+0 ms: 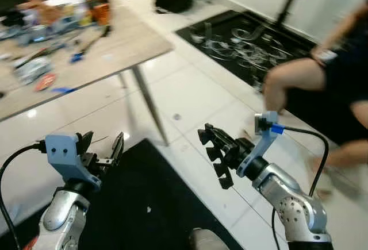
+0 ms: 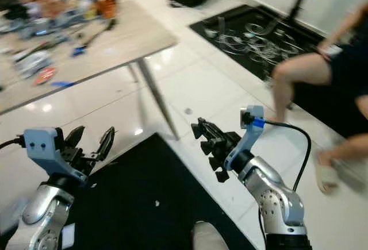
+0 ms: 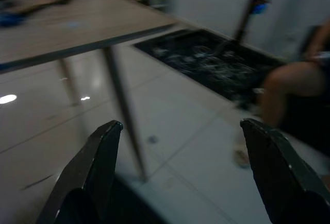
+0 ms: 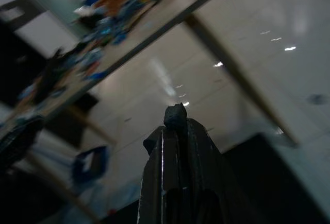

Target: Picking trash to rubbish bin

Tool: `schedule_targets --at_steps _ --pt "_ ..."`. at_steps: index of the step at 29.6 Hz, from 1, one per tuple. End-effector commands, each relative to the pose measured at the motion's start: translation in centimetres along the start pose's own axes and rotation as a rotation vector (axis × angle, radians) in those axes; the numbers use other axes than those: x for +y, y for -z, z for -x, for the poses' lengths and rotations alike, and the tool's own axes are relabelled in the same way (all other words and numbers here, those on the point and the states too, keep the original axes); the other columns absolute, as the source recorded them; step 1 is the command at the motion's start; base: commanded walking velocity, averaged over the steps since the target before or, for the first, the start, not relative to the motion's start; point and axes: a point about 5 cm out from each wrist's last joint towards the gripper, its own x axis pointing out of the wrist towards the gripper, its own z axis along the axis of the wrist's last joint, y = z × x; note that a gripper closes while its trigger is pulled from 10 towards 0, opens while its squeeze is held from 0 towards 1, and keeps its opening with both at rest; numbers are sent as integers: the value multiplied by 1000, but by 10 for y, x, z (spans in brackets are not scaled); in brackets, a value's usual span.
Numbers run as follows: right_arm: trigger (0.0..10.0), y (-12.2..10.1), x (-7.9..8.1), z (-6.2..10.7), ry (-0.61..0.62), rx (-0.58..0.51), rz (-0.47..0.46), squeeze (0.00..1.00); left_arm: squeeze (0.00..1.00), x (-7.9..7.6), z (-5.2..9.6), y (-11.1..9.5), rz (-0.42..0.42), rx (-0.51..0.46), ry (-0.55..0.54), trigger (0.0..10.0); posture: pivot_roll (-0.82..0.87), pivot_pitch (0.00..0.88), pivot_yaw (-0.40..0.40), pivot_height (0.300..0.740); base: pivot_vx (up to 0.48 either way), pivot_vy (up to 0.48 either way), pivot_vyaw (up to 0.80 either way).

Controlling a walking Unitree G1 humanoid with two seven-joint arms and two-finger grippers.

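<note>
Two pincers above a black mat [image 1: 144,204], left pincer [image 1: 103,149] spread, right pincer [image 1: 215,158] closed, table clutter [image 1: 52,14] well beyond.

Left gripper [image 1: 103,146] raised with fingers spread; right gripper [image 1: 215,158] raised, fingers closed.

Open white tile floor [image 1: 195,95] ahead between table leg [image 1: 148,103] and person's legs [image 1: 287,83]. Cluttered table [image 1: 115,43] bounds the left; black mat [image 1: 144,204] lies below.

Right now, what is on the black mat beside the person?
The black mat carries loose white cables, clearest in the left eye view.
</note>
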Motion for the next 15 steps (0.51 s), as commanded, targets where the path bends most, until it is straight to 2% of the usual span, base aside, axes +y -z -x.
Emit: schedule_targets --at_steps 1,15 --pt "10000 2 0 -1 1 8 -11 0 0 3 4 4 11 21 -15 10000 -185 0 21 740 0 0 -800" --pt "10000 -1 2 -6 14 -13 8 0 0 7 0 1 9 23 -17 10000 -188 0 58 740 0 0 -800"
